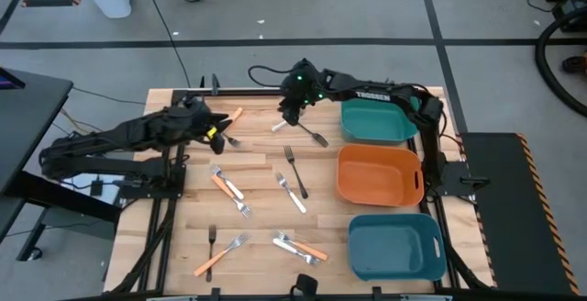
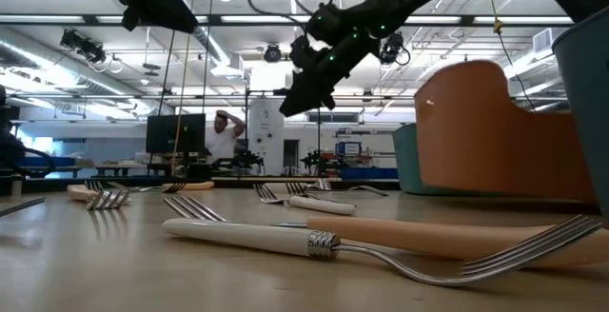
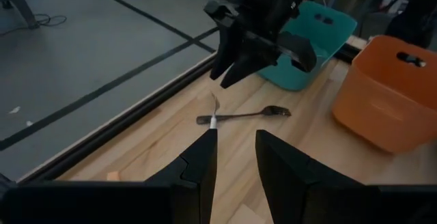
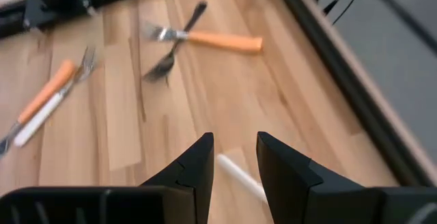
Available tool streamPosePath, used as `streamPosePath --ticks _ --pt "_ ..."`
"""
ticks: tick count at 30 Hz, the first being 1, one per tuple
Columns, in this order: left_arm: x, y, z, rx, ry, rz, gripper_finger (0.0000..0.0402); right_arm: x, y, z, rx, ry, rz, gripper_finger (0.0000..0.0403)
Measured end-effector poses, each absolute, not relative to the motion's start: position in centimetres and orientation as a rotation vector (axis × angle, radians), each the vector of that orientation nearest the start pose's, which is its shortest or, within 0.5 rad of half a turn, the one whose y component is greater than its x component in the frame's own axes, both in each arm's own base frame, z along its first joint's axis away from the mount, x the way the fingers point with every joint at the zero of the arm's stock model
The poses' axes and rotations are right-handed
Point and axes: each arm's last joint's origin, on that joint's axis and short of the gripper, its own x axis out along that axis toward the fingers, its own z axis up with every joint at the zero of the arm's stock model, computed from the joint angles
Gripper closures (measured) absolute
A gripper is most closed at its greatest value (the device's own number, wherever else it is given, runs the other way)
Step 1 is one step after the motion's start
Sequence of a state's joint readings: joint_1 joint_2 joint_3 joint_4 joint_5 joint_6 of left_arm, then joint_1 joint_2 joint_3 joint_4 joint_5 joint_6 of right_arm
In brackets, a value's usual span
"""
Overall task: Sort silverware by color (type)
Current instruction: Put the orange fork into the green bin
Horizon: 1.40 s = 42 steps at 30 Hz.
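Several forks lie flat on the wooden table, with orange, white or all dark metal handles. My right gripper (image 1: 290,116) (image 4: 235,152) is open and hovers over a white-handled fork (image 1: 280,125) (image 4: 240,175) near the far edge, well above the table in the low view (image 2: 297,93). A dark fork (image 1: 316,138) (image 3: 242,116) lies just to the right of it. My left gripper (image 1: 218,136) (image 3: 235,149) is open, in the air left of centre, by an orange-handled fork (image 1: 235,116) and a dark fork (image 1: 230,140).
Three bins stand along the table's right side: a teal one (image 1: 376,120) far, an orange one (image 1: 379,174) in the middle, a blue-teal one (image 1: 396,246) near. More forks lie at mid-table (image 1: 227,186) (image 1: 295,172) and near the front edge (image 1: 220,255) (image 1: 298,246). A person stands far off in the room (image 2: 225,133).
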State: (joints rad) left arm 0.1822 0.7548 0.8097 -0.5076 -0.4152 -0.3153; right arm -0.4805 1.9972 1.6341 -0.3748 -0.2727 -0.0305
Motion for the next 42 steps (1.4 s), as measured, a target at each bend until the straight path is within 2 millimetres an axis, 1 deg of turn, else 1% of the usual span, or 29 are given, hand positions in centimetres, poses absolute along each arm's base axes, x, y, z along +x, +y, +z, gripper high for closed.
streamPosePath --ticks 3,5,7,9,11,13,15,18,23,27,30,32,36,38,42 --pt "15.4 4.0 31.4 -0.29 0.365 0.666 0.0292 40.8 -20.1 24.6 0.316 0.706 -0.147 0.0284" --pt "15.7 4.1 31.1 -0.316 0.374 0.677 0.0292 41.2 -19.7 25.2 0.363 0.675 -0.093 0.0284" --pt "16.1 4.2 30.7 -0.326 0.403 0.688 0.0292 41.8 -18.8 25.9 0.362 0.648 -0.032 0.0284" --pt "16.4 4.3 30.3 -0.32 0.436 0.692 0.0292 42.2 -17.8 27.0 0.343 0.628 -0.002 0.0284" --pt "16.9 4.4 29.9 -0.316 0.462 0.696 0.0292 42.3 -17.1 28.6 0.317 0.596 0.007 0.0284" --pt "17.2 4.4 29.6 -0.313 0.486 0.698 0.0292 42.1 -16.5 30.3 0.297 0.577 -0.013 0.0284" --pt "17.5 4.5 29.3 -0.31 0.501 0.7 0.0292 41.7 -16.2 31.5 0.283 0.588 -0.056 0.0284" --pt "17.7 4.5 29.0 -0.309 0.525 0.697 0.0292 40.5 -16.0 33.3 0.257 0.625 -0.152 0.0284" --pt "17.6 4.1 28.5 -0.345 0.619 0.575 0.0292 37.1 -16.1 36.8 0.205 0.646 -0.242 0.0284" --pt "17.0 3.5 27.6 -0.391 0.761 0.447 0.0292 34.0 -16.1 39.5 0.151 0.645 -0.324 0.0284" --pt "16.8 3.2 26.8 -0.367 0.879 0.372 0.0292 31.7 -16.0 41.5 0.115 0.62 -0.387 0.0284" --pt "16.8 3.0 26.3 -0.315 0.948 0.34 0.0292 30.5 -16.1 42.4 0.104 0.604 -0.425 0.0284" --pt "17.5 2.6 25.4 -0.218 1.042 0.27 0.0292 28.4 -16.0 44.2 0.095 0.549 -0.471 0.0283" --pt "18.0 2.2 25.0 -0.212 1.068 0.222 0.0292 27.7 -16.0 44.7 0.093 0.533 -0.481 0.0283" --pt "18.9 0.7 24.1 -0.202 1.137 0.054 0.0292 26.8 -16.0 45.3 0.091 0.518 -0.496 0.0283"
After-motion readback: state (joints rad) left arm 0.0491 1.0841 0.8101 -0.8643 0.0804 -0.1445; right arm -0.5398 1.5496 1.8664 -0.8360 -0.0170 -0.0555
